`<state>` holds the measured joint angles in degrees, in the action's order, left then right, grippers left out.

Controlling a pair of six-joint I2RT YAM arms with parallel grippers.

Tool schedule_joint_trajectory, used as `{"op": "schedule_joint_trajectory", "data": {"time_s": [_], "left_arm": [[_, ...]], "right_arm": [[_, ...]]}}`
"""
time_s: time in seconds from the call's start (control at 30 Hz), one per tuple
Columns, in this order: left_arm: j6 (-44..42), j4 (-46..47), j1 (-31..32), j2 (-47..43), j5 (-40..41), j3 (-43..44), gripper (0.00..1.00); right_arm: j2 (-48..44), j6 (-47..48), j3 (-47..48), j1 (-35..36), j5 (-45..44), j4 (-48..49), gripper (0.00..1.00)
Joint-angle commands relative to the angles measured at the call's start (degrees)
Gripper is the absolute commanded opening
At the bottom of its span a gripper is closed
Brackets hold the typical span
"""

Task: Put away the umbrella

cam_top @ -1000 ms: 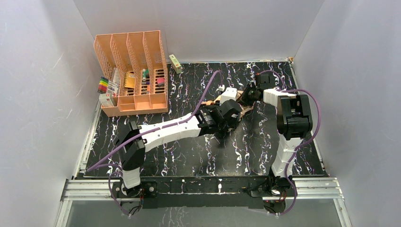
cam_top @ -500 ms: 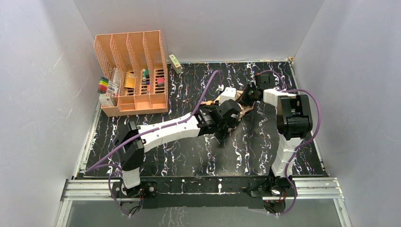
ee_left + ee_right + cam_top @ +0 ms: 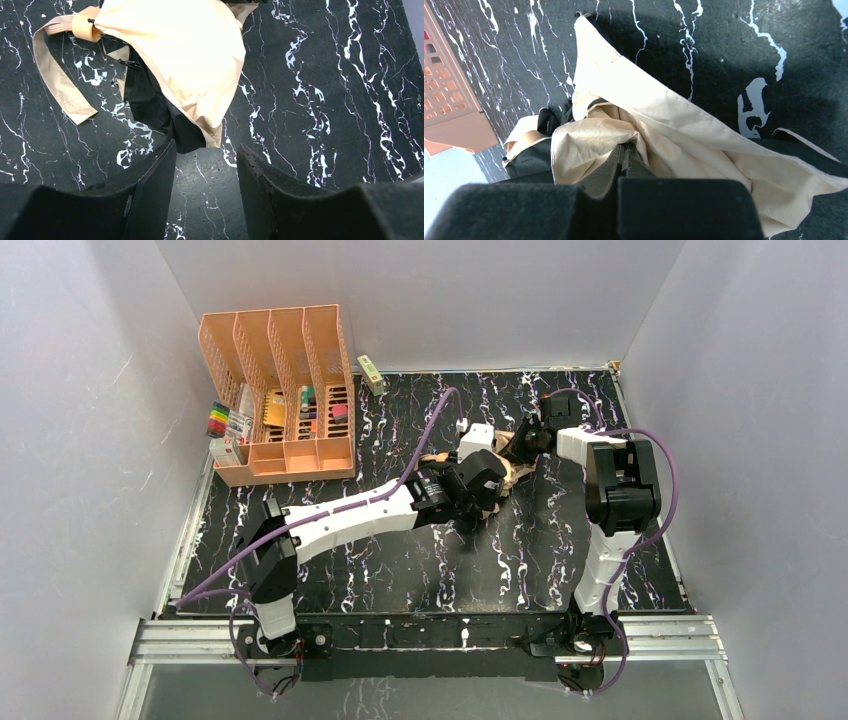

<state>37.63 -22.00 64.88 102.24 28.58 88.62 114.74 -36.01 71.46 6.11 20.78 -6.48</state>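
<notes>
Two wrist views, unlike overhead, show right gripper (image 3: 626, 151) clamping umbrella (image 3: 684, 131), left gripper (image 3: 206, 148) spread empty.

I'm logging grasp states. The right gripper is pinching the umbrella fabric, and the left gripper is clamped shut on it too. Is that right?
Not quite. The right gripper does pinch the umbrella fabric, but the left gripper is open: its fingers are spread apart, with the fabric's edge only reaching their tips. The left wrist view shows this.
</notes>
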Motion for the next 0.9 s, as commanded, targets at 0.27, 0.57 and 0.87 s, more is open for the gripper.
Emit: {"op": "schedule_joint_trajectory", "data": {"time_s": [0.27, 0.57, 0.87], "left_arm": [[-1.7, -2.1, 0.0, 1.7, 3.8, 3.9, 0.42], [-2.3, -3.2, -0.1, 2.8, 5.3, 4.3, 0.38], [-2.6, -3.3, -0.5, 3.9, 5.9, 4.5, 0.36]], "right_arm": [[2.0, 2.4, -0.9, -0.8, -5.1, -4.0, 0.0], [2.1, 2.4, -0.8, -0.8, -5.0, -4.0, 0.0], [2.0, 2.5, -0.7, -0.8, -5.1, -4.2, 0.0]]}}
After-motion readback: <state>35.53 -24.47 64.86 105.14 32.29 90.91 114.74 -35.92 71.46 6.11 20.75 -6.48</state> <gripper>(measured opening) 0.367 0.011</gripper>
